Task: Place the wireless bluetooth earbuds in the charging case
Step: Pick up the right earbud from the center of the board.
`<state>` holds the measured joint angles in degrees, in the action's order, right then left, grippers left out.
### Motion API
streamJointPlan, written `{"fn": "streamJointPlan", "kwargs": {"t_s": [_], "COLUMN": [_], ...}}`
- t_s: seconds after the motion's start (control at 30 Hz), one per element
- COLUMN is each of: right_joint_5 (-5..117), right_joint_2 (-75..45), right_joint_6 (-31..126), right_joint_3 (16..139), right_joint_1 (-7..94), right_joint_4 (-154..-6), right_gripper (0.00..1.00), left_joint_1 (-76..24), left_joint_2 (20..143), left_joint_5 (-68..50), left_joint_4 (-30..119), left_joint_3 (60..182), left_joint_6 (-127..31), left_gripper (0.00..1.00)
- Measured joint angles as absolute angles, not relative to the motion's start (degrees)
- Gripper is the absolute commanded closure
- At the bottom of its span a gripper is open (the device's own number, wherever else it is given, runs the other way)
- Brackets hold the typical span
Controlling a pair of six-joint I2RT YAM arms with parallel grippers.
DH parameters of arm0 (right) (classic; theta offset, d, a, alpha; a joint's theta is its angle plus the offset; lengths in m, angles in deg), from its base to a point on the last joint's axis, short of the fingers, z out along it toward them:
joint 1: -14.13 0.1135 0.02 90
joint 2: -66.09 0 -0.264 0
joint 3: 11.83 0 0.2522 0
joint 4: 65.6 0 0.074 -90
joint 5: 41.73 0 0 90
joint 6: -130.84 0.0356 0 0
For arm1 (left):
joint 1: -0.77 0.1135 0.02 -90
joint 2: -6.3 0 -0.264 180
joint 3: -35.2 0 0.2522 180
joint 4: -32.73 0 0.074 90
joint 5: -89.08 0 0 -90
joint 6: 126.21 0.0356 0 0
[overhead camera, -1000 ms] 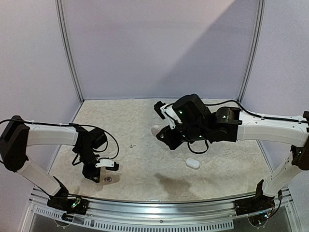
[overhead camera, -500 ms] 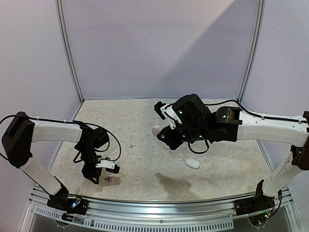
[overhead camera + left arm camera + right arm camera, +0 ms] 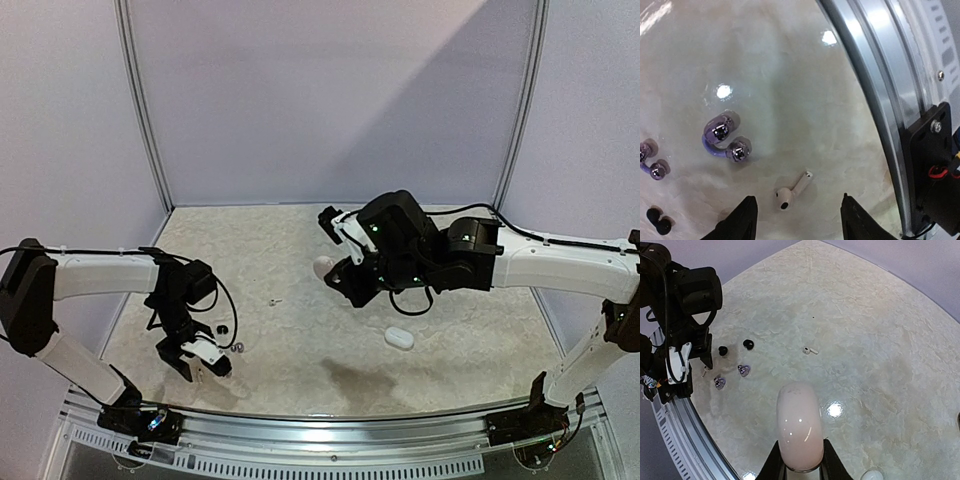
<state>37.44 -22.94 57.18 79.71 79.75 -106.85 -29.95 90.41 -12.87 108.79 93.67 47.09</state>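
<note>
A white stemmed earbud [image 3: 790,190] lies flat on the table. My left gripper [image 3: 799,214] hangs just above it, open, with one black fingertip either side and not touching it. Two lavender earbuds [image 3: 725,137] and a black pair [image 3: 657,220] lie to its left. In the top view the left gripper [image 3: 205,366] is near the front left edge. My right gripper [image 3: 800,465] is shut on a pale pink charging case [image 3: 799,426], held up over mid-table [image 3: 323,267]. A second white earbud [image 3: 809,351] lies alone further out.
The metal front rail [image 3: 880,100] runs close to the right of the left gripper. A small white case [image 3: 399,338] sits on the table below the right arm, also at the right wrist view's bottom edge [image 3: 871,475]. Black buds [image 3: 748,344] and lavender buds [image 3: 744,370] are clustered by the left arm.
The left gripper has turned and its jaws have spread wider. The right arm and the pink case have not moved.
</note>
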Motion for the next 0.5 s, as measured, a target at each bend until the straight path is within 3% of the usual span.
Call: {"fn": "streamJointPlan", "kwargs": {"t_s": [0.2, 0.5], "right_joint_5": [37.44, 37.44], "right_joint_2": [-22.96, -23.01], "right_joint_6": [57.14, 57.09], "right_joint_3": [79.82, 79.89], "right_joint_1": [79.75, 79.75], "right_joint_4": [-106.87, -106.96], "right_gripper": [1.00, 1.00], "left_joint_1": [-29.81, -29.79], "left_joint_2": [90.57, 91.31], "left_joint_5": [-11.97, -11.25], "left_joint_4": [108.18, 105.14], "left_joint_3": [92.86, 90.06], "left_joint_6": [54.39, 57.65], "left_gripper": [0.47, 0.63]}}
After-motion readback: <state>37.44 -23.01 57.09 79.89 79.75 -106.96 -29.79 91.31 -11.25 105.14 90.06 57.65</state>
